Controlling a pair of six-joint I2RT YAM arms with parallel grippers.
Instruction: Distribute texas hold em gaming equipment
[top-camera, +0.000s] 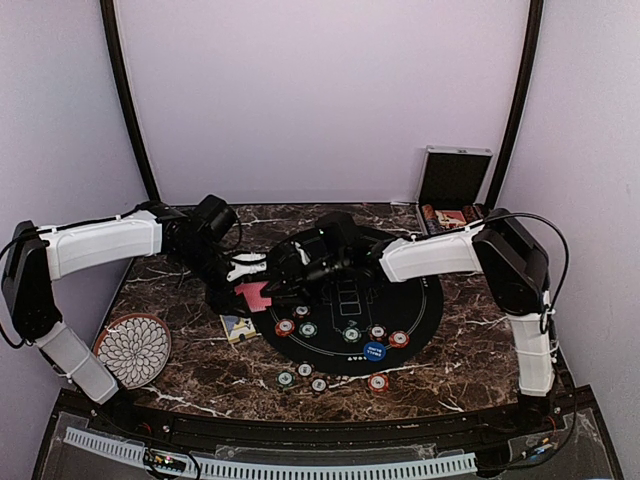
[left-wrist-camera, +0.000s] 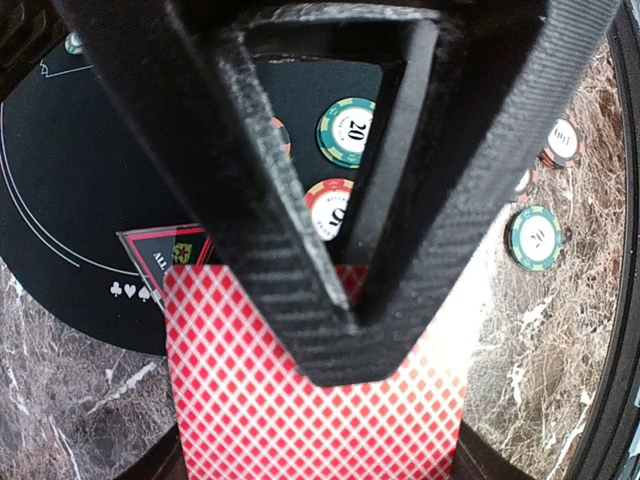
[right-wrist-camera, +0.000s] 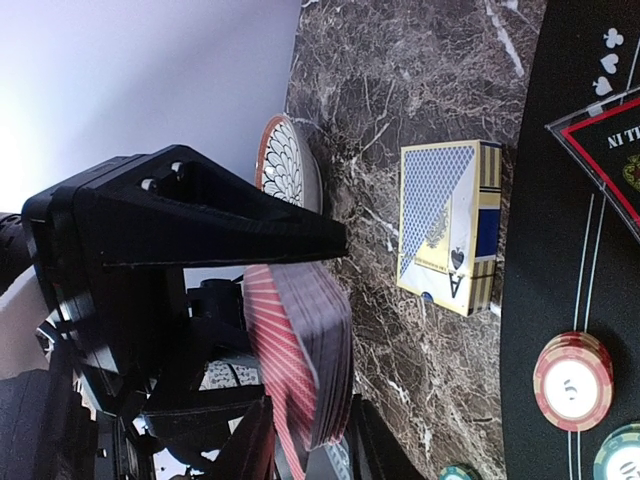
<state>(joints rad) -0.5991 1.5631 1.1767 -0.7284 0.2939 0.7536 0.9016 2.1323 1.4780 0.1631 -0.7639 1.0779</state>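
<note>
My left gripper (left-wrist-camera: 345, 345) was clamped on the deck of red-backed cards (left-wrist-camera: 300, 400), its two black fingers (left-wrist-camera: 250, 200) on either side of the diamond pattern. The deck hung just above the table (top-camera: 470, 350), at the left edge of the round black mat (top-camera: 420, 300).

My right gripper (top-camera: 275, 280) had reached across the mat to the same deck. In the right wrist view one finger (right-wrist-camera: 250, 220) lay along the upper side of the cards. I could not tell whether the jaws had closed on the cards or only stood around them.

Beneath the deck, on the mat, I saw a green chip (left-wrist-camera: 346, 131) and a red-and-cream chip (left-wrist-camera: 330, 208), with another green chip (left-wrist-camera: 534, 238) out on the marble. From above, more small chips lay in a row across the mat, near the blue button disc (top-camera: 374, 351), and a few more sat on the table just off the mat's near edge.

A blue-backed card box (right-wrist-camera: 447, 225) lay flat on the table beside the mat's left edge. The flower-patterned plate (top-camera: 133, 348) sat at the near left corner, and the chip case (top-camera: 455, 185) stood open at the far right.
</note>
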